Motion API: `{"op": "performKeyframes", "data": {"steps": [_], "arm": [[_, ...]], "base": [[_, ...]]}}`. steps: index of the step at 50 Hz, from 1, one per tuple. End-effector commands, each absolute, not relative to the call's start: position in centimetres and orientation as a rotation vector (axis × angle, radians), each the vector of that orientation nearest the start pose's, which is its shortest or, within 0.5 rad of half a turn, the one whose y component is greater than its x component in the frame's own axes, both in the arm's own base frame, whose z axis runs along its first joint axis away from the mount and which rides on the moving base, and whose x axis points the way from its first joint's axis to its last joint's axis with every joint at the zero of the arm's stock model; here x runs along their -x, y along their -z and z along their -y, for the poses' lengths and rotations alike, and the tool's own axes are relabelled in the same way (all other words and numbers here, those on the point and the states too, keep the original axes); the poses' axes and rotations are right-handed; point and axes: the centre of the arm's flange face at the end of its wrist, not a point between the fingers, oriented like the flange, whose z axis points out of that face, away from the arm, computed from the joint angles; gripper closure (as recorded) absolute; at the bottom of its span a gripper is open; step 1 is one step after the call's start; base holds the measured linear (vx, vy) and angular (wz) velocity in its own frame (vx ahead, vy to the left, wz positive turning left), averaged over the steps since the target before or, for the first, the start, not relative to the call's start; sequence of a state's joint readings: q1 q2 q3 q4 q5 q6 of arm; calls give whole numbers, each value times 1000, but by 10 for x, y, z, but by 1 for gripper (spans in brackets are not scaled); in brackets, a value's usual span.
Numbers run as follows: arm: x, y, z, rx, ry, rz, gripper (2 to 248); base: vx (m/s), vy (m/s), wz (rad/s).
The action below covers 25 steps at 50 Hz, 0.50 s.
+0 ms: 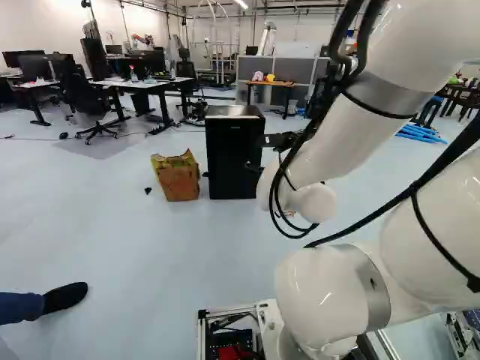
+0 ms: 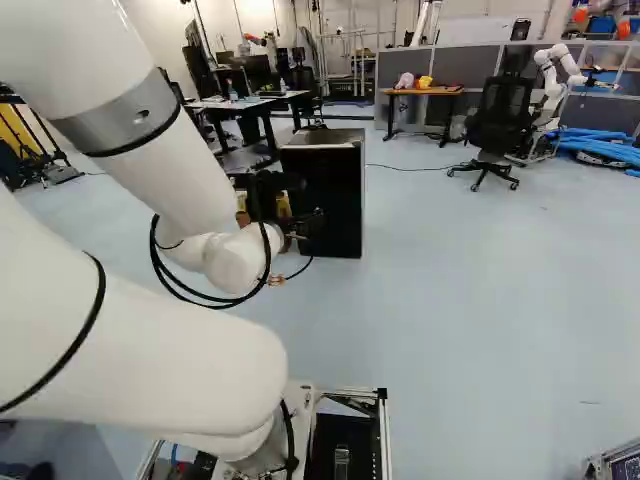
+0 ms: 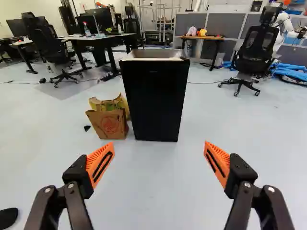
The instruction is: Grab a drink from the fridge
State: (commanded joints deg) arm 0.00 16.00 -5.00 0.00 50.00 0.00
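Note:
The black fridge [image 3: 154, 100] stands on the floor ahead of the gripper, its dark front unbroken and its door closed. It is also left of the arm's wrist as the black fridge [image 1: 232, 159] in the left base view. My gripper [image 1: 277, 141] shows there partly, dark beside the fridge's right edge, behind the white wrist. In the wrist view the gripper [image 3: 159, 160] is wide open, its orange pads far apart and only floor between them. The fridge lies beyond the fingertips, untouched. No drink is visible.
A brown paper bag [image 3: 109, 122] stands close beside the fridge. Desks [image 1: 142, 86] and an office chair [image 1: 94, 101] are farther back. Another chair [image 3: 252, 52] and another robot [image 2: 555, 75] stand back right. A person's shoe [image 1: 65, 298] rests on the floor near the base.

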Motion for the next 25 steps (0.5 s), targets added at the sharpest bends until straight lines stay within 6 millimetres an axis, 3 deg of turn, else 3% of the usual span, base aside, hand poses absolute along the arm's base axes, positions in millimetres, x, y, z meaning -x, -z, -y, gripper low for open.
{"op": "performKeyframes", "data": {"steps": [25], "arm": [[-270,-366,0,2558,1824,0,3]], "base": [[50,35,-9]]}}
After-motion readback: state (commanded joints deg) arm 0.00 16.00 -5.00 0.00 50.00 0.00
